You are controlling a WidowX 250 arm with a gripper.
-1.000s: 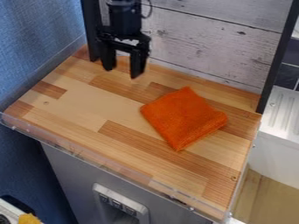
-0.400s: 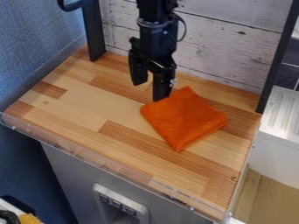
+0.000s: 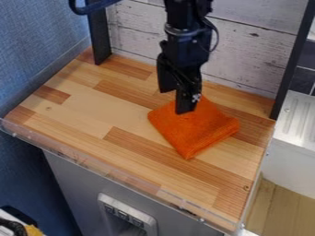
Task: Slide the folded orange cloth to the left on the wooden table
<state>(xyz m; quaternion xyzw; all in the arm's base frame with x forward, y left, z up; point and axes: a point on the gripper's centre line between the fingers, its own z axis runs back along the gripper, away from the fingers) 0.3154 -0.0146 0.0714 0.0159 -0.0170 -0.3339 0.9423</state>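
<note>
At the back corner of the orange cloth (image 3: 195,131); fingers (image 3: 186,101) apart; cloth on wooden counter (image 3: 80,108)

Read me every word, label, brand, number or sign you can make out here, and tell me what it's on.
Nothing here can be read as text.
Dark squares on the light grey fitting below the worktop: any marks are too small to read.
Small pale spots on the black claw: too small to tell whether they are print.
Orange cloth and wooden worktop: no lettering seen.
</note>
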